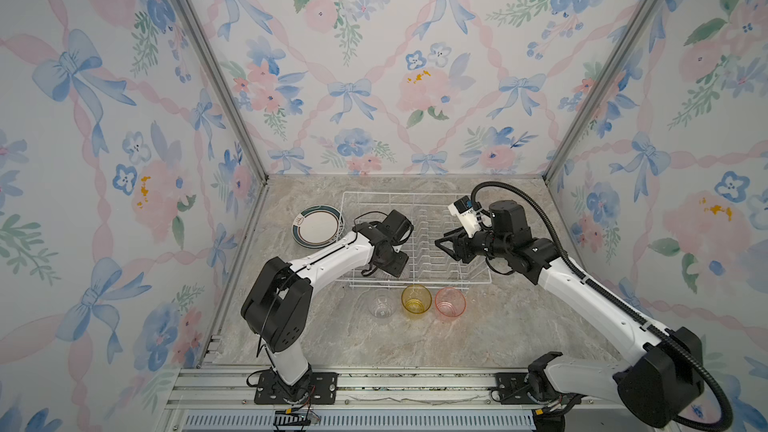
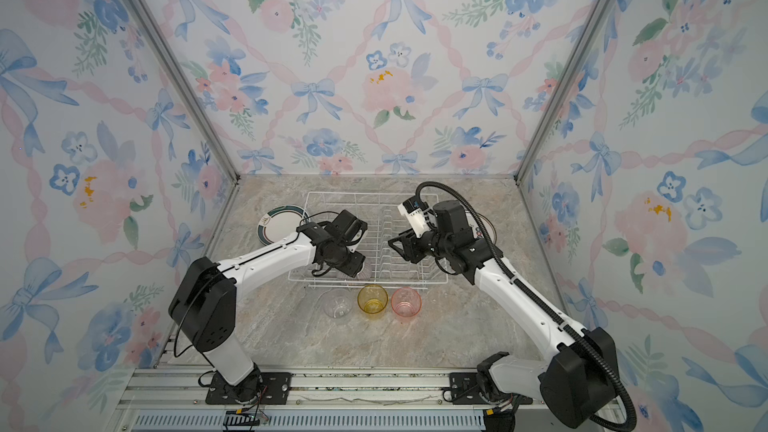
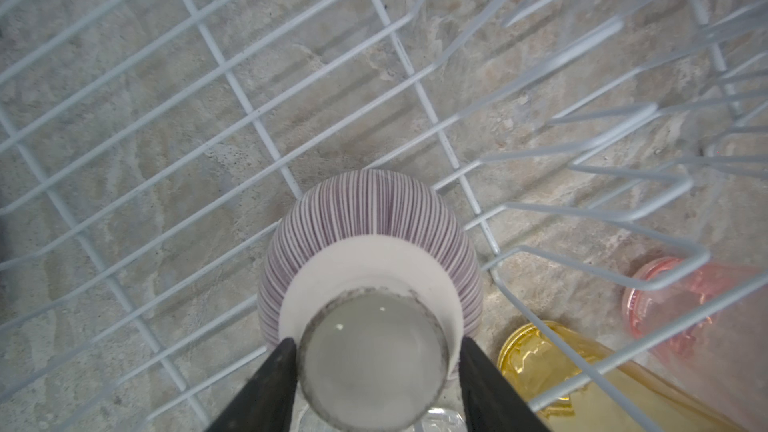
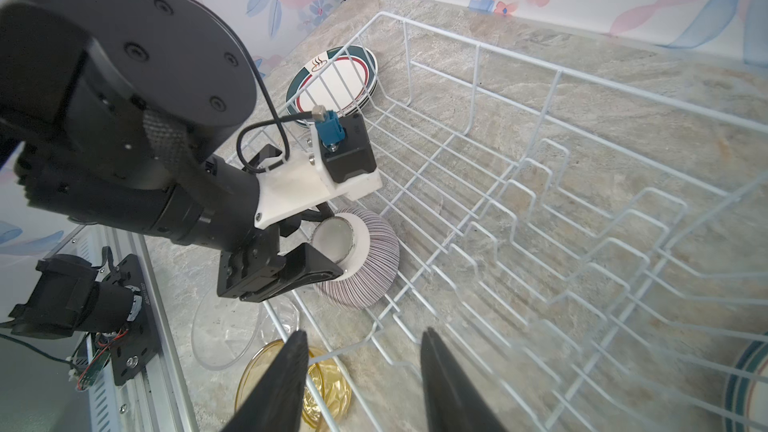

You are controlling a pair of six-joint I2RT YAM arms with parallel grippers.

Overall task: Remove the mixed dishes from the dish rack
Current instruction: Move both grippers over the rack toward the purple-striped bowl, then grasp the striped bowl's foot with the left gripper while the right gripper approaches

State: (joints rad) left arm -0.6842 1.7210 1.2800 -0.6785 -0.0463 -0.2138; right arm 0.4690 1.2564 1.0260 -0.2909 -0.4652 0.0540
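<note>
Two fingers of the left gripper [image 3: 376, 340] flank the foot of the upturned bowl [image 3: 374, 218], which lies in the rack [image 4: 478, 48] dead ahead of them, foot toward the wrist; whether they pinch yet, I cannot tell. Farther off, the right gripper [image 4: 365, 331] stands spread, empty.

Plate [image 4: 332, 85], just outside the dish rack [image 4: 478, 76]: brown steam-swirl emblem [image 4: 319, 63] on a white patch of its green rim. Base motor [image 4: 120, 301] beside the rack: print too small to read.
</note>
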